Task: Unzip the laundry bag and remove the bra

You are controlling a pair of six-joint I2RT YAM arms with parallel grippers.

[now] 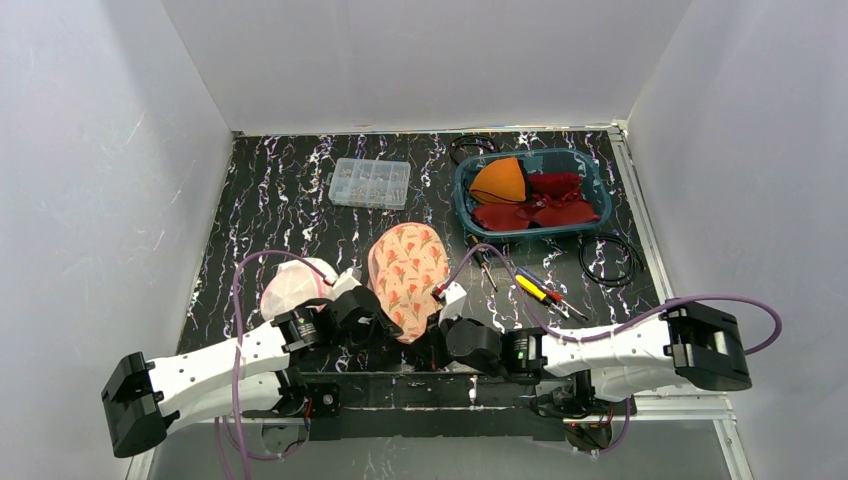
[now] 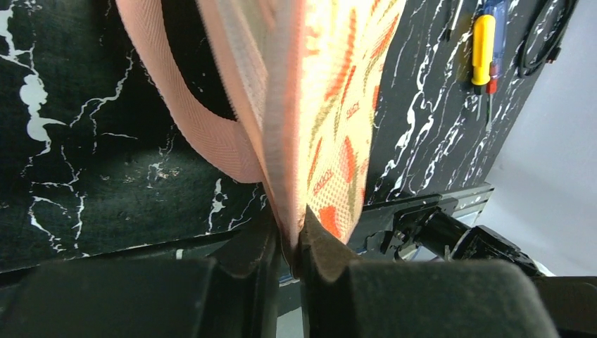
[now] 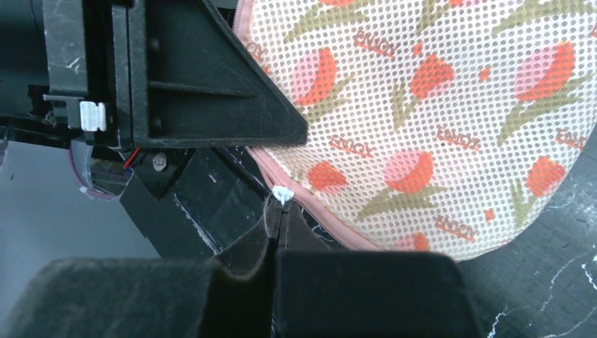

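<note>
The laundry bag (image 1: 408, 272) is a peach mesh pouch with red tulips, lying near the front middle of the table. My left gripper (image 1: 378, 325) is shut on the pink bound edge of the bag's near end (image 2: 287, 211), which stands up between the fingers. My right gripper (image 1: 441, 318) is shut on the white zipper pull (image 3: 283, 195) at the bag's pink rim (image 3: 317, 218). The left gripper's black finger (image 3: 211, 91) shows beside the bag in the right wrist view. No bra shows from inside the bag.
A pale pink mesh item (image 1: 292, 285) lies left of the bag. A teal basket (image 1: 596, 186) at the back right holds orange and red garments. A clear parts box (image 1: 370, 182), screwdrivers (image 1: 540, 290) and a black cable (image 1: 610, 258) are also on the table.
</note>
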